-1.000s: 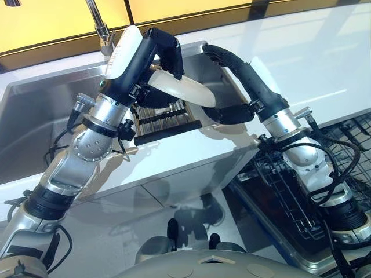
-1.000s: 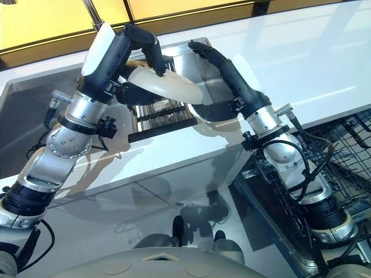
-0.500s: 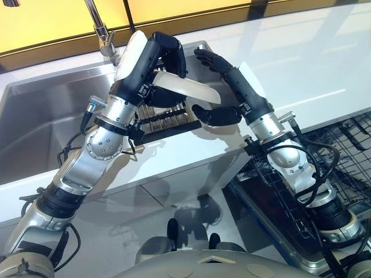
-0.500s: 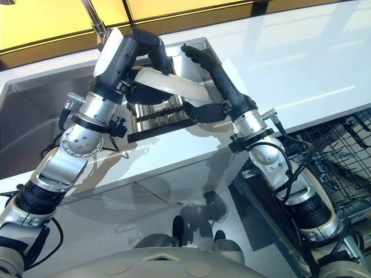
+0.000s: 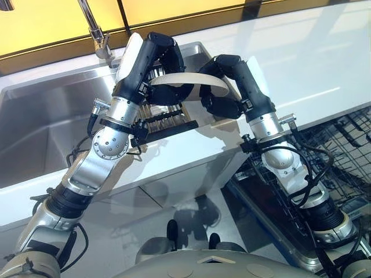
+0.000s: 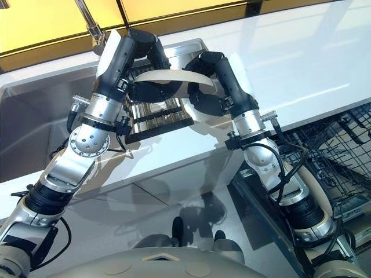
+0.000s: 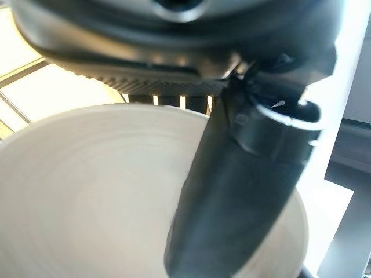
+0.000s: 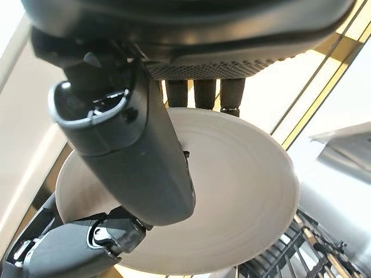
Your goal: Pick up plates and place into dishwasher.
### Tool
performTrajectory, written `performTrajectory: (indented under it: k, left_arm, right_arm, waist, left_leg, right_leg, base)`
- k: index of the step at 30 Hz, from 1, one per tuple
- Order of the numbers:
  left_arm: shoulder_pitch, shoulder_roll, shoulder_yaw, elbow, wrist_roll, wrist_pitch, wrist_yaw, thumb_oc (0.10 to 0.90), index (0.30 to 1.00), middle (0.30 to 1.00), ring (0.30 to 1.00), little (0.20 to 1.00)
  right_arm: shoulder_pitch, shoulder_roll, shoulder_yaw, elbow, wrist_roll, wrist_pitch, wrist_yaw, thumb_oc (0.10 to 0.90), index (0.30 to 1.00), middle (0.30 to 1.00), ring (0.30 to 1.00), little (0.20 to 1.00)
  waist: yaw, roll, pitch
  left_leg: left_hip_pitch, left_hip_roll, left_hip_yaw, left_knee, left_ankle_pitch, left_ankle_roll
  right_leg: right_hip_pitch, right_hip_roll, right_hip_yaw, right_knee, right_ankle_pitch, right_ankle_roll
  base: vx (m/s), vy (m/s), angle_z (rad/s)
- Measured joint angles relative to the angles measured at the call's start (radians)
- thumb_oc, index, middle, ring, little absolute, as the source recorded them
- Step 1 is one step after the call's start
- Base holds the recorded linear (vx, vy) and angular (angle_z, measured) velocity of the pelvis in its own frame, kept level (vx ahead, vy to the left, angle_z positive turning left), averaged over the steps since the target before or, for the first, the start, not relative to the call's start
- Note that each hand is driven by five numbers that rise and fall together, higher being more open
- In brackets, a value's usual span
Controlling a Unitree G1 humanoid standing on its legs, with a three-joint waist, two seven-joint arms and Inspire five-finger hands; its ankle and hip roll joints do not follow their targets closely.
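The plate (image 5: 188, 83), a round off-white dish, is held in the air above the black dish rack (image 5: 165, 119) that lies in the right end of the steel sink (image 5: 40, 124). It is carried nearly upright, with its rims gripped from opposite sides. The left robot hand (image 5: 159, 58) is curled over one rim, its thumb laid across the plate's face as seen in the left wrist view. The right robot hand (image 5: 223, 87) is curled round the opposite rim, fingers on one face and thumb on the other, as seen in the right wrist view. The plate is judged to be rigid, smooth, probably slippery and breakable if dropped or knocked against steel. A grip at the rim, with thumb and fingers opposed across it, is considered the soundest hold, and the rim should be seated deep between them before one robot hand is released. The white surface (image 5: 301, 52) extends to the right of the sink, and the dishwasher's wire rack (image 5: 348, 145) stands open below it, at the robot's right, well apart from the plate.
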Motion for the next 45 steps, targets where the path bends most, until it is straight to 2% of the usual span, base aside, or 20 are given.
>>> performTrajectory:
  k: [5, 6, 8, 9, 10, 11, 27, 34, 37, 42, 45]
  left_arm:
    - [0.0, -0.007, 0.0, 0.0, -0.022, 0.013, 0.0, 0.1, 0.3, 0.3, 0.3, 0.2]
    - [0.0, -0.007, 0.0, 0.0, -0.022, 0.013, 0.0, 0.119, 0.316, 0.316, 0.316, 0.219]
    - [0.0, -0.01, 0.0, 0.0, -0.022, 0.013, -0.001, 0.366, 0.528, 0.528, 0.528, 0.466]
    - [0.0, -0.011, 0.0, 0.0, -0.022, 0.013, -0.001, 0.405, 0.561, 0.561, 0.561, 0.505]
    - [0.0, -0.011, 0.0, 0.0, -0.022, 0.013, -0.004, 0.652, 0.773, 0.773, 0.773, 0.752]
    - [0.0, -0.011, -0.001, -0.001, -0.022, 0.012, -0.006, 0.8, 0.9, 0.9, 0.9, 0.9]
    - [0.0, -0.01, -0.011, 0.0, -0.064, 0.021, -0.067, 0.8, 0.9, 0.9, 0.9, 0.9]
    - [0.008, -0.025, -0.01, 0.0, -0.241, 0.012, -0.066, 0.8, 0.9, 0.9, 0.9, 0.9]
    - [0.017, -0.036, -0.004, 0.0, -0.269, 0.008, -0.046, 0.8, 0.9, 0.9, 0.9, 0.9]
    - [0.06, -0.059, 0.017, 0.0, -0.312, -0.047, -0.003, 0.8, 0.9, 0.9, 0.9, 0.9]
    - [0.103, -0.079, 0.064, 0.013, -0.326, -0.076, 0.036, 0.8, 0.9, 0.9, 0.9, 0.9]
  right_arm:
    - [0.0, -0.003, 0.001, 0.001, -0.017, -0.003, -0.01, 0.1, 0.3, 0.3, 0.3, 0.2]
    - [0.0, -0.004, 0.001, 0.001, -0.017, -0.003, -0.01, 0.1, 0.3, 0.3, 0.3, 0.2]
    - [0.0, -0.005, 0.001, 0.001, -0.017, -0.004, -0.013, 0.1, 0.3, 0.3, 0.3, 0.2]
    - [0.0, -0.005, 0.001, 0.001, -0.017, -0.004, -0.016, 0.1, 0.3, 0.3, 0.3, 0.2]
    - [0.0, -0.005, 0.001, 0.003, -0.017, -0.004, -0.022, 0.1, 0.3, 0.3, 0.3, 0.2]
    - [0.0, -0.005, 0.001, 0.007, -0.016, -0.004, -0.033, 0.1, 0.3, 0.3, 0.3, 0.2]
    - [0.0, -0.003, 0.0, 0.019, -0.014, -0.004, -0.086, 0.1, 0.3, 0.3, 0.3, 0.2]
    - [0.009, -0.003, -0.005, 0.019, -0.015, -0.004, -0.106, 0.1, 0.3, 0.3, 0.3, 0.2]
    - [0.021, -0.003, -0.013, 0.019, -0.015, -0.004, -0.11, 0.1, 0.3, 0.3, 0.3, 0.2]
    - [0.059, -0.003, -0.071, 0.022, -0.017, -0.011, -0.117, 0.1, 0.3, 0.3, 0.3, 0.2]
    - [0.074, -0.004, -0.133, 0.047, -0.017, -0.016, -0.133, 0.1, 0.3, 0.3, 0.3, 0.2]
  waist:
    - [-0.01, 0.0, 0.0]
    - [-0.012, 0.0, 0.0]
    - [-0.014, 0.0, 0.0]
    - [-0.014, 0.0, 0.0]
    - [-0.014, 0.001, 0.0]
    - [-0.014, 0.001, -0.001]
    - [-0.02, 0.003, -0.002]
    - [-0.019, 0.003, -0.002]
    - [-0.019, 0.003, -0.002]
    - [-0.018, 0.003, -0.002]
    - [-0.019, 0.003, -0.002]
  left_leg:
    - [0.0, 0.001, 0.009, 0.0, 0.0, 0.0]
    - [0.0, 0.001, 0.009, 0.0, 0.0, 0.0]
    - [0.0, 0.001, 0.009, 0.0, 0.0, 0.0]
    - [0.0, 0.001, 0.009, 0.0, 0.0, 0.0]
    - [0.0, 0.001, 0.009, 0.0, 0.0, 0.0]
    - [0.0, 0.001, 0.009, 0.0, 0.0, 0.0]
    - [0.0, 0.0, 0.009, 0.0, 0.0, 0.0]
    - [-0.001, 0.0, 0.009, 0.0, -0.001, 0.0]
    - [-0.001, 0.0, 0.009, 0.0, -0.001, 0.0]
    - [-0.001, 0.0, 0.009, 0.0, -0.001, 0.0]
    - [0.001, 0.0, 0.009, 0.0, -0.001, 0.001]
  right_leg:
    - [0.0, 0.0, 0.0, 0.0, 0.0, 0.0]
    - [0.0, 0.0, 0.0, 0.0, 0.0, 0.0]
    - [0.0, 0.0, 0.001, 0.0, 0.0, 0.0]
    - [0.0, 0.0, 0.001, 0.0, 0.0, 0.0]
    - [0.0, 0.0, 0.001, 0.0, 0.0, 0.0]
    - [0.0, 0.0, 0.001, 0.0, 0.0, 0.0]
    - [0.001, 0.0, 0.001, 0.0, 0.0, 0.0]
    - [0.001, 0.0, 0.001, 0.0, 0.0, 0.0]
    - [0.001, 0.0, 0.001, 0.0, 0.0, 0.0]
    - [0.001, 0.0, 0.001, 0.0, 0.0, 0.0]
    - [0.001, 0.0, 0.001, 0.0, 0.0, 0.0]
  base:
    - [0.0, -0.002, -0.01]
    - [0.0, 0.0, 0.0]
    - [0.0, 0.0, 0.0]
    - [0.0, 0.0, 0.0]
    - [0.0, 0.0, 0.0]
    - [0.0, 0.0, 0.0]
    - [0.0, 0.0, 0.0]
    - [0.0, 0.0, 0.0]
    - [0.0, 0.0, 0.0]
    - [0.0, 0.0, 0.0]
    - [0.0, 0.0, 0.0]
